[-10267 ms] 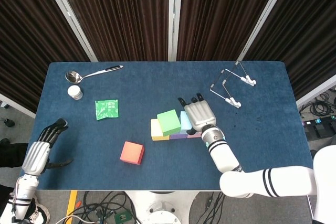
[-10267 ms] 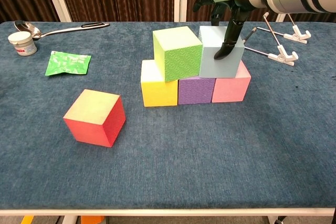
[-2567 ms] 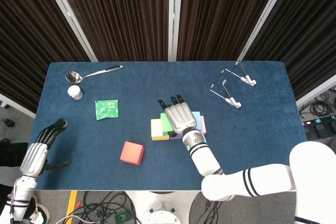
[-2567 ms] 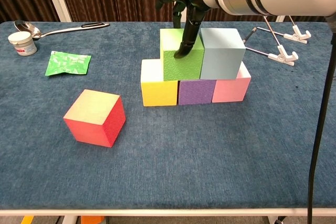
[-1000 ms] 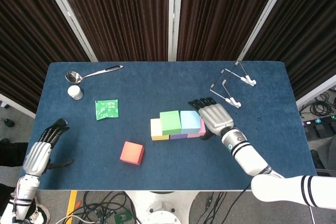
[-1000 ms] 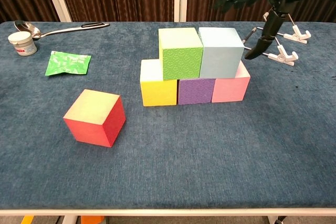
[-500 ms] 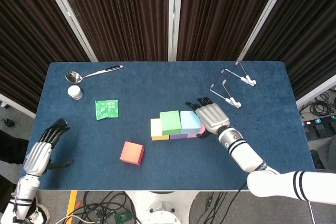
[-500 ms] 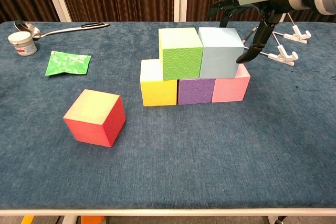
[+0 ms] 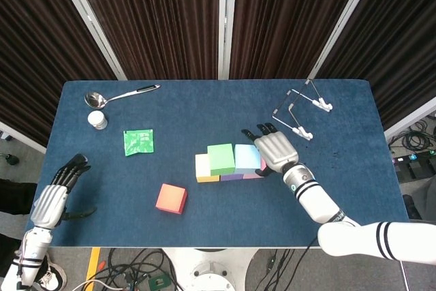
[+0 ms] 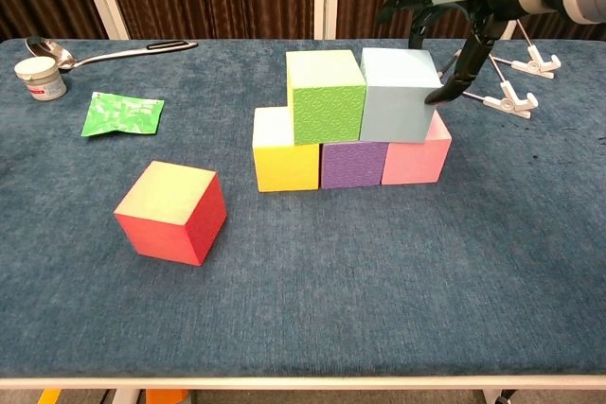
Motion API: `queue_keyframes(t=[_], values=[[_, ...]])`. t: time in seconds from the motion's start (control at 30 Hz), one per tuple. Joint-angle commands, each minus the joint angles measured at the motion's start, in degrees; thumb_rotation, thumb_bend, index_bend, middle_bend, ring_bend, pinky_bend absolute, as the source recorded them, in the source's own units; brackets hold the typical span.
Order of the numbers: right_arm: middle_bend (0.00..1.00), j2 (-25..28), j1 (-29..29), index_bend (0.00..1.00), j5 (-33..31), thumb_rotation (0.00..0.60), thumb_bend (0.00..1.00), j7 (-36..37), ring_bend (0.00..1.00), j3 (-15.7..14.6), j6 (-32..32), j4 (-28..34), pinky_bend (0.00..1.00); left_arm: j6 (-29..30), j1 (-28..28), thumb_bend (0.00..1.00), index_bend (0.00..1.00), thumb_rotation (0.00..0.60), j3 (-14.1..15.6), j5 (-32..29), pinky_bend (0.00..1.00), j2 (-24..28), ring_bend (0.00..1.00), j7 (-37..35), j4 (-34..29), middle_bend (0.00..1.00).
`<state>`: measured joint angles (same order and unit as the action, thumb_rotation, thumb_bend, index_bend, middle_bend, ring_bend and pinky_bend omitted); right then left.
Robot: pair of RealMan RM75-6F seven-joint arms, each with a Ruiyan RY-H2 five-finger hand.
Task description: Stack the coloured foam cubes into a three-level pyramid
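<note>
Yellow, purple and pink cubes form a row on the blue table. On top of them sit a green cube and a light blue cube, side by side and touching. A red cube lies alone at the front left. My right hand hovers at the light blue cube's right, fingers spread, thumb tip at that cube's right face; it holds nothing. In the head view this right hand is just right of the stack. My left hand hovers open over the table's left front corner.
A ladle and a small white jar lie at the back left, with a green packet nearer the middle. A wire stand sits at the back right, close behind my right hand.
The green cube has been squared up against the light blue one. My right hand drew away to the right, then came back to the light blue cube's right face. The left hand stayed put.
</note>
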<state>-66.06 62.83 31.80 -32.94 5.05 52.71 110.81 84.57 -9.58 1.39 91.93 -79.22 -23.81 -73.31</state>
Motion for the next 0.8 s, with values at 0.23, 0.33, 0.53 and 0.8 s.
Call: queue_keyframes(t=[0.23,0.33,0.53,0.8], values=[[0.41,1.9,-1.0,0.0,5.1,0.6,0.15,3.8,0.0,0.7,-3.9,-2.3,0.0,-1.0,-0.3,0.0,0.15,0.6,-0.3,-0.6,0.08,0.2,0.0,2.4,-1.8,0.09],[0.4,1.8,-0.6,0.0,6.4,0.6,0.15,5.3,0.0,0.6,-7.4,-4.7,0.0,-1.4,-0.6,0.0,0.15,0.6,-0.7,-1.1,0.08,0.3,0.0,3.5,-2.9,0.09],[0.41,2.1,-0.5,0.0,10.6,0.6,0.15,9.1,0.0,1.2,-12.3,-8.0,0.0,-2.0,-1.0,0.0,0.15,0.6,-1.0,-1.5,0.08,0.7,0.0,5.0,-4.6,0.09],[0.42,3.0,-0.2,0.0,14.1,0.6,0.15,11.9,0.0,1.6,-15.0,-8.8,0.0,-2.3,-1.0,0.0,0.15,0.6,-1.1,-1.8,0.08,0.8,0.0,4.6,-5.4,0.09]])
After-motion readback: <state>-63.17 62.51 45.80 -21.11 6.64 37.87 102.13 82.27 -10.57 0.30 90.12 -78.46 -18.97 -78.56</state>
